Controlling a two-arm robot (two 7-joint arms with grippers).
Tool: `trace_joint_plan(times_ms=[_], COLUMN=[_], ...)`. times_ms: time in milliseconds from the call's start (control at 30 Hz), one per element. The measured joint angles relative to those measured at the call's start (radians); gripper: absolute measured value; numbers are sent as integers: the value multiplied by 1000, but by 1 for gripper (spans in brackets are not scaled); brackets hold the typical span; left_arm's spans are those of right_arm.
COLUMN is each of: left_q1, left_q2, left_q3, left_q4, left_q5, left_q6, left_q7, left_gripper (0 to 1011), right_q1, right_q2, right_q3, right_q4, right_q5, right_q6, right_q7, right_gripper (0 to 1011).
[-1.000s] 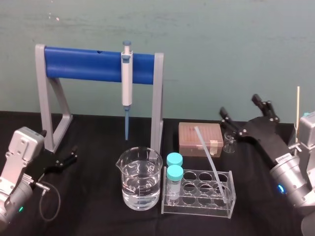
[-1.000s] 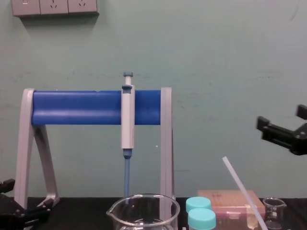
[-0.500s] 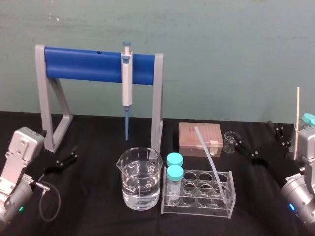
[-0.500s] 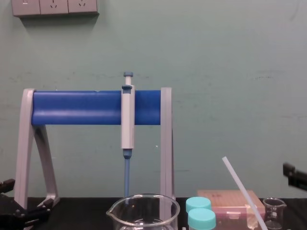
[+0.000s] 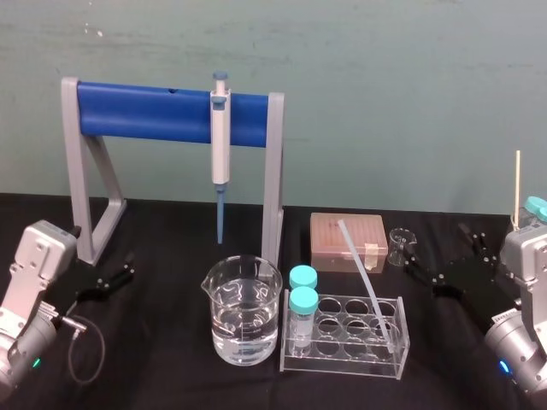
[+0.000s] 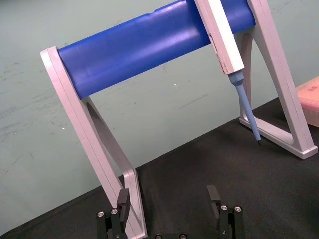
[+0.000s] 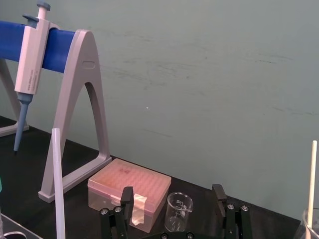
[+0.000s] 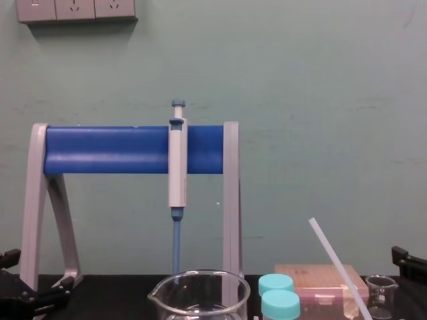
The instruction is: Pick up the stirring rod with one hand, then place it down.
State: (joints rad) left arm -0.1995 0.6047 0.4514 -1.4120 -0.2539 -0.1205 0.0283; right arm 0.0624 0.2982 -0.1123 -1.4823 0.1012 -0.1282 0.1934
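Stirring rod (image 5: 363,275) leans in the clear tube rack (image 5: 342,360), front middle of the tabletop (image 5: 171,342), its top tilted toward the pink tip box (image 5: 346,239). My right gripper (image 7: 172,193) sits low near the right edge, jaws spread wide and empty, facing the small beaker (image 5: 398,246). I judge this the retreat. Next I must only stay at rest. My left gripper (image 6: 168,195) rests by the left edge, jaws open.

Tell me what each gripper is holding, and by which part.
Nothing is held. The left gripper and the right gripper are both open and empty. The stirring rod leans in the tube rack.
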Motion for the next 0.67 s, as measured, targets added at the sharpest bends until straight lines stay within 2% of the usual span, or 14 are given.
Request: trace_joint_plan(times_ms=[667], left_q1=[0], left_q2=[0], left_q3=[0], left_q4=[0], left_q5=[0], left_q6=[0], left_q7=[0], left_gripper=[1000], right_q1=[-1], right_q2=[1], right_q3=[0], right_q4=[-4], right_q5=[1], right_q6=[-5], right_q7=[-3], right_gripper=[1003])
